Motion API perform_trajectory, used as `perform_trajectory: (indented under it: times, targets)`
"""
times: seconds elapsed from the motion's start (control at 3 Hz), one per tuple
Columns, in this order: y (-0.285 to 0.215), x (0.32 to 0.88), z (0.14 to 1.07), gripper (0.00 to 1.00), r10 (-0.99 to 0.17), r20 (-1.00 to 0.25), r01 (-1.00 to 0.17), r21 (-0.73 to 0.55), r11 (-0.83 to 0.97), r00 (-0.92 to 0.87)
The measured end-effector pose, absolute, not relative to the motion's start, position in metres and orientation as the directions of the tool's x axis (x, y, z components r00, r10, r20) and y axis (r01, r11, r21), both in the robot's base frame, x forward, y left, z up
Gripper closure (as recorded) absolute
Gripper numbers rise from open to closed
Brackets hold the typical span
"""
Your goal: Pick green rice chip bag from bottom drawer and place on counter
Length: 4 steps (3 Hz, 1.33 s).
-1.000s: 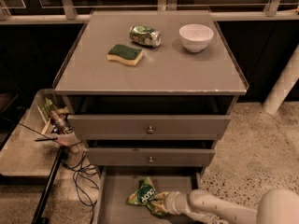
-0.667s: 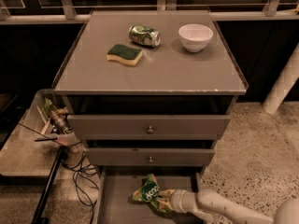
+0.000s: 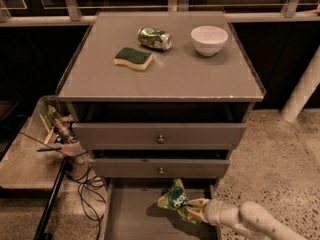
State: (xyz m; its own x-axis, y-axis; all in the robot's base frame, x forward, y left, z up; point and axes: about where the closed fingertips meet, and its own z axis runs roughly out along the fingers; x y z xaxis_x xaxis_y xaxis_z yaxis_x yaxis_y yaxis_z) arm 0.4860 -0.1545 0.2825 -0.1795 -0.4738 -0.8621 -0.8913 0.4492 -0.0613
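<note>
The green rice chip bag (image 3: 175,200) is lifted off the floor of the open bottom drawer (image 3: 132,214), tilted, with its dark round logo facing up. My gripper (image 3: 192,207) comes in from the lower right on a pale arm and is shut on the bag's right end. The bag hangs just below the front of the middle drawer. The counter (image 3: 165,71) is the grey cabinet top above.
On the counter lie a green-and-yellow sponge (image 3: 133,58), a green can (image 3: 154,38) on its side and a white bowl (image 3: 209,39). Two upper drawers with knobs (image 3: 160,139) are slightly open. A low tray with clutter and cables (image 3: 60,134) stands to the left.
The bag has risen off the drawer floor and moved slightly up and right with my gripper. The view has not shifted.
</note>
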Motion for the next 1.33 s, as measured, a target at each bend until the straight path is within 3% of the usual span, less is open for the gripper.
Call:
perform_trajectory:
  times: [0.67,1.33]
  targets:
    - [-0.206,0.469,0.381,1.0,-0.532,-0.838,-0.894,-0.142,0.426,-0.12]
    - [-0.225,0.472,0.508,1.0,-0.668,-0.742,-0.881,-0.273,0.386,-0.063]
